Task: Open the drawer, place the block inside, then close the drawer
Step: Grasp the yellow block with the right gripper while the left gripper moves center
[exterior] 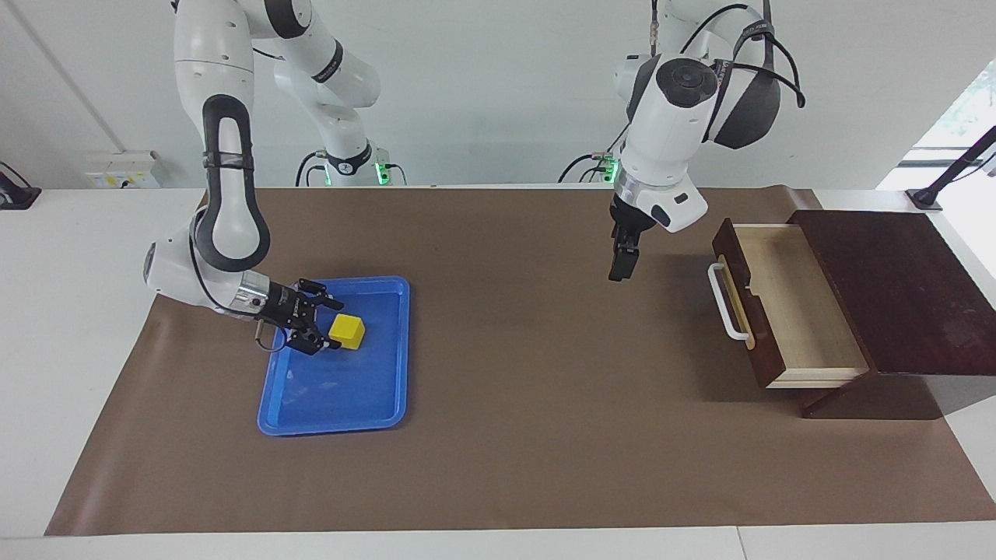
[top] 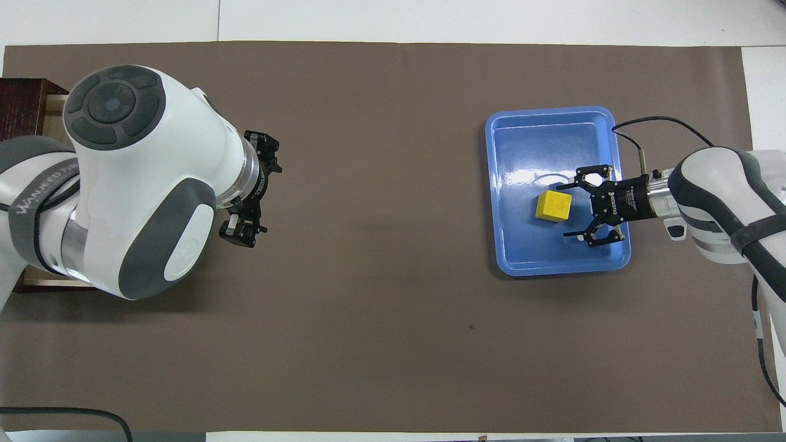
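Two arms share the table, and the facing view shows them at different jobs. The right gripper (exterior: 320, 327) lies low inside the blue tray (exterior: 342, 404), fingers spread apart, with the block (exterior: 347, 331) just ahead of its fingertips and not yet clasped. The left gripper (exterior: 621, 268) hangs above bare mat beside the drawer (exterior: 786, 311), waiting; its fingers are parted wide. The drawer stands pulled out of its dark wooden box (exterior: 895, 295), its pale inside empty, its white handle (exterior: 725, 303) facing the left gripper.

The overhead view shows the right gripper (top: 577, 205) with its fingers wide open, the block (top: 553, 205) sitting just short of the gap, well inside the tray's rim (top: 552, 113). The left gripper (top: 245, 184) peeks out under its own bulky wrist, over open mat.

The block looks rigid, light and flat-sided, so a squeeze across two parallel faces should probably hold it; the glossy tray floor may let it slide if nudged first.

A brown mat (top: 393, 337) covers the white table (exterior: 62, 311), smooth and flat. White walls stand at the robots' end, and a bright window shows past the drawer's end.
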You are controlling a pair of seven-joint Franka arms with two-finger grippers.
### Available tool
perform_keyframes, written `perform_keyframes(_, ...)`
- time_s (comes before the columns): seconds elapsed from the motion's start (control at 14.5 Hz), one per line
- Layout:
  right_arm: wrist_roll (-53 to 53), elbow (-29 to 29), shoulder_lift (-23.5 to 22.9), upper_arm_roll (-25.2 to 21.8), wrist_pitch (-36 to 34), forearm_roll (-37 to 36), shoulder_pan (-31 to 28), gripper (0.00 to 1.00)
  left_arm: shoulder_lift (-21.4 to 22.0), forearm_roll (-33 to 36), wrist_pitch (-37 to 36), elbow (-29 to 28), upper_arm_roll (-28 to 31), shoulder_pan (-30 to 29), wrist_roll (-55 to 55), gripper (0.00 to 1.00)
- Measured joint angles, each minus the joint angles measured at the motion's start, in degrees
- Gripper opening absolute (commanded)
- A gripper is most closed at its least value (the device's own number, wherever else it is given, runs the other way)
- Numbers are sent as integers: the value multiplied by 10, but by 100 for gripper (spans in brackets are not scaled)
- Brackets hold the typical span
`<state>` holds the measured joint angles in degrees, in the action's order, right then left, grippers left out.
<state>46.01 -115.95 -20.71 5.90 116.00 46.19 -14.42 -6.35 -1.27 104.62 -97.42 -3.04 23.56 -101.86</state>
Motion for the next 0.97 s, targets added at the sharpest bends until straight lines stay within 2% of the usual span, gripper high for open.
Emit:
perform_keyframes(0.28,0,0,0,0,0,0,0,0,2,0,18,-12,5,0,-15,100)
perform_keyframes(0.55,0,0,1,0,0,0,0,0,3,0,18,-15,5,0,-20,100)
perform_keyframes(0.97,0,28,5,1,-10,0,1,0,4,0,18,-15,6,0,-101,100)
